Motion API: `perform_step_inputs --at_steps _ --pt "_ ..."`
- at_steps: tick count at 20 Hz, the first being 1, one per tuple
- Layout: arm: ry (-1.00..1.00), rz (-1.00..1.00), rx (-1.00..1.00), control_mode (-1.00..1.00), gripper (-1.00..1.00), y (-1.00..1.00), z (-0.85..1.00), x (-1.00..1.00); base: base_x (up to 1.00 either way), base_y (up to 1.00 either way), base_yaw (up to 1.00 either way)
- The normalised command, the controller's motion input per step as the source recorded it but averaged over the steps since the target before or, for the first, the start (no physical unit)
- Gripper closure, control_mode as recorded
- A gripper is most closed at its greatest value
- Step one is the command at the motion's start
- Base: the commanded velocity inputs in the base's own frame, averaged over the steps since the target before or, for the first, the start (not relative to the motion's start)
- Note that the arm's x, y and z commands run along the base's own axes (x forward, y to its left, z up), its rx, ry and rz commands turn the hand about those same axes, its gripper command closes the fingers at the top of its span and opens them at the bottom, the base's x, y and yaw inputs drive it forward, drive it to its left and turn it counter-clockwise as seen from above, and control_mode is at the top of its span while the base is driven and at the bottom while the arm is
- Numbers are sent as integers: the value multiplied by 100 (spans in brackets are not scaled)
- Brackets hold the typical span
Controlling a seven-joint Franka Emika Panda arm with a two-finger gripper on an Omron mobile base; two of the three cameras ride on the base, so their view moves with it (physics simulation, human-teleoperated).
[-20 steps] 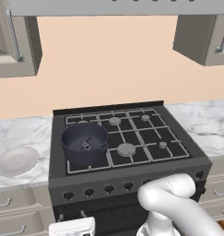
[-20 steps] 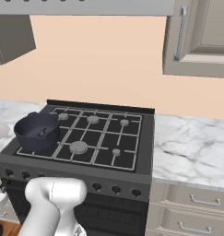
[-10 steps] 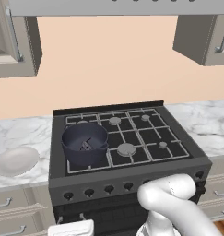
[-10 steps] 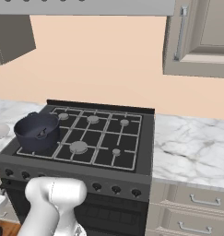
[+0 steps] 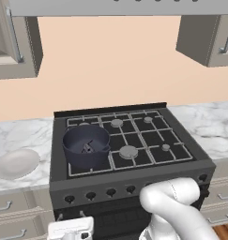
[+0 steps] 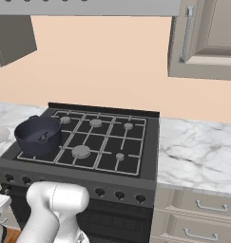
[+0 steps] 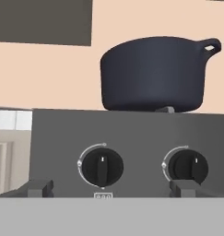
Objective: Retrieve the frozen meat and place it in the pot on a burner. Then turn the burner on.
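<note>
The pot (image 5: 86, 146) stands on the stove's front-left burner, dark blue-grey with short side handles. Inside it lies the frozen meat (image 5: 87, 148), a small jagged dark lump; from the right it appears as meat (image 6: 42, 137) in the pot (image 6: 38, 136). My gripper (image 7: 112, 190) is open, low in front of the stove's front panel and below the pot (image 7: 155, 76). Its fingertips (image 7: 39, 188) stand wide apart, with nothing between them. Two black knobs face it: the left knob (image 7: 102, 167) sits between the fingers and the right knob (image 7: 192, 167) is beside the right fingertip.
A white plate (image 5: 16, 163) lies on the marble counter left of the stove. More marble counter (image 6: 197, 152) runs to the right, with drawers below. A row of knobs (image 5: 110, 192) lines the stove front. Wall cabinets hang on both sides above.
</note>
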Motion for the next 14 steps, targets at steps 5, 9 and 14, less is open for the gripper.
perform_step_inputs --at_steps 5,9,14 --pt "0 0 0 -100 -100 4 -3 25 0 0 0" --pt "-1 0 0 -100 -100 0 -5 24 0 0 0" --pt "0 0 0 -100 -100 0 -5 22 0 0 0"
